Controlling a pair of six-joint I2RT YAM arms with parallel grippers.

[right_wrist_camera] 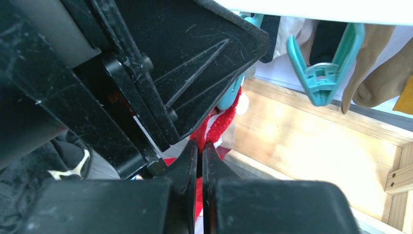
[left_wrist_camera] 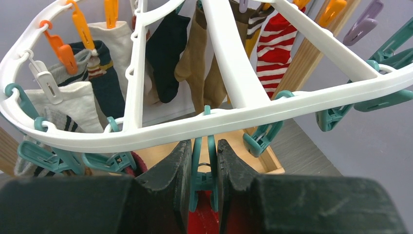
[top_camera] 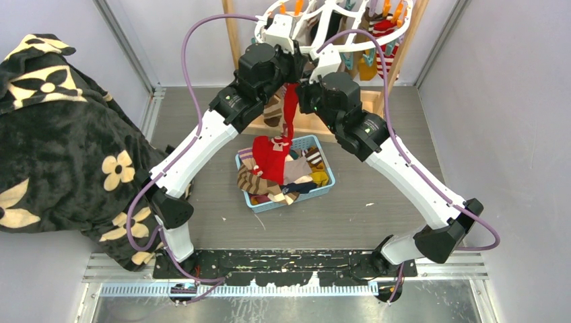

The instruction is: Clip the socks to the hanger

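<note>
The white ring hanger (top_camera: 330, 20) hangs at the back with several socks clipped on it. In the left wrist view its ring (left_wrist_camera: 234, 117) runs just above my left gripper (left_wrist_camera: 204, 146), which is shut on a teal clip (left_wrist_camera: 204, 168) and squeezes its handles. A red sock (left_wrist_camera: 204, 220) shows below that clip. My right gripper (right_wrist_camera: 200, 146) is shut on the red sock (right_wrist_camera: 220, 122), holding its top up under the left gripper (top_camera: 291, 64). The sock (top_camera: 289, 111) hangs down towards the basket. The right gripper (top_camera: 301, 91) sits close beside the left one.
A blue basket (top_camera: 329, 168) with several loose socks lies on the table below the grippers. The wooden stand (top_camera: 232, 33) and its base (right_wrist_camera: 311, 141) rise behind. A black floral blanket (top_camera: 60, 148) is heaped at the left. Free teal clips (right_wrist_camera: 319, 78) dangle nearby.
</note>
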